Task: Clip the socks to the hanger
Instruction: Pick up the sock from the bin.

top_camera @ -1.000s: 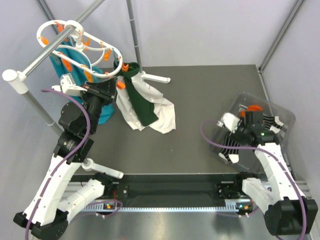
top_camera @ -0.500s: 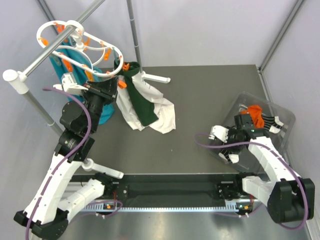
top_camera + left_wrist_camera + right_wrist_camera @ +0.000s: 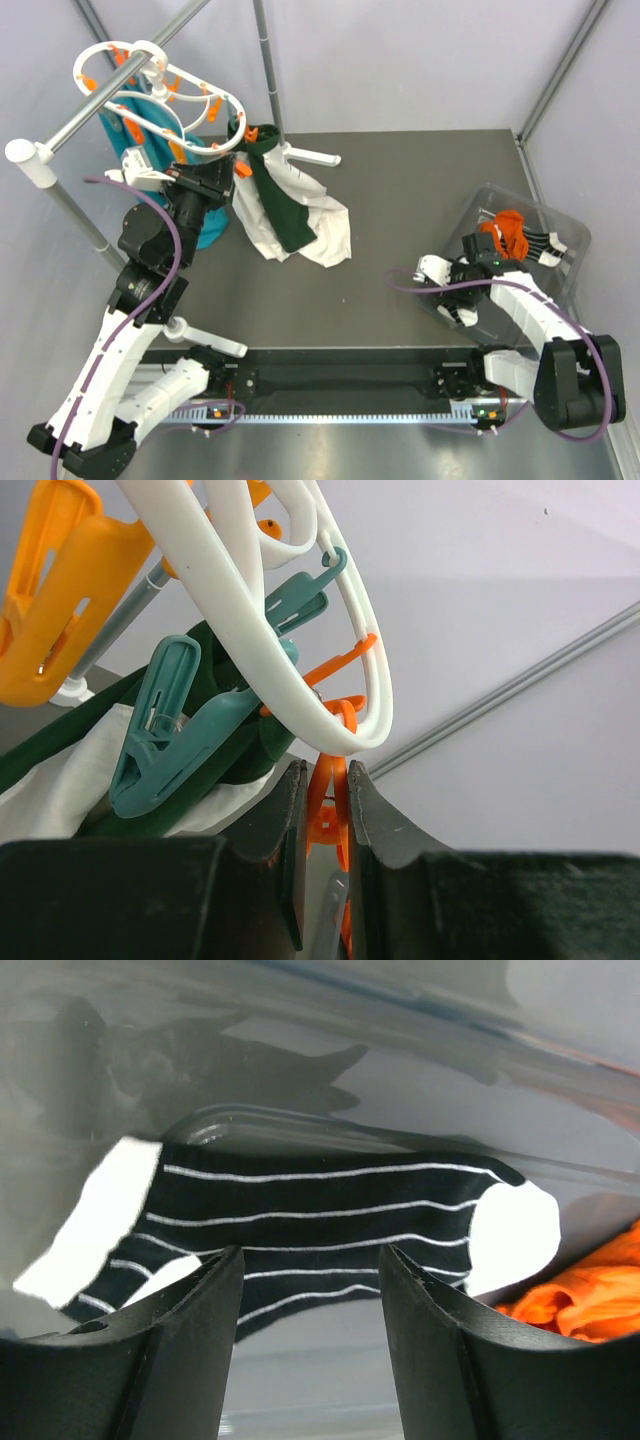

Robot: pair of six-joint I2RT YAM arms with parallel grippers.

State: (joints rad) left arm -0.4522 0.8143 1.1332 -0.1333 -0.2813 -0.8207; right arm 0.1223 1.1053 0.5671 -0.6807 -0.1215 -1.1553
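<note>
Rings of the hanger (image 3: pixel 210 580) are hung at ten o'clock, and one orange peg (image 3: pixel 327 815) is pinched tight by the left pincer (image 3: pixel 325 780). At three o'clock the socks (image 3: pixel 512 228) are kept in the clear bin (image 3: pixel 575 255). The striped sock (image 3: pixel 330 1225) is laid nine-to-three, at twelve o'clock from the half-open right pincer (image 3: pixel 310 1260), the nearer one.

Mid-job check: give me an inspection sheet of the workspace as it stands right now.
Surface: dark table, nothing spilled seen.
Job's things: hanger on the rail; striped sock and orange sock in the clear bin.
Clutter: white and green cloths drape from hanger to table; teal cloth hangs beside.
Grippers: left pincer shut on an orange peg; right pincer open above the striped sock.
Cables: purple cables along both arms, no snag seen.
Surroundings: pale walls, nothing else seen.
</note>
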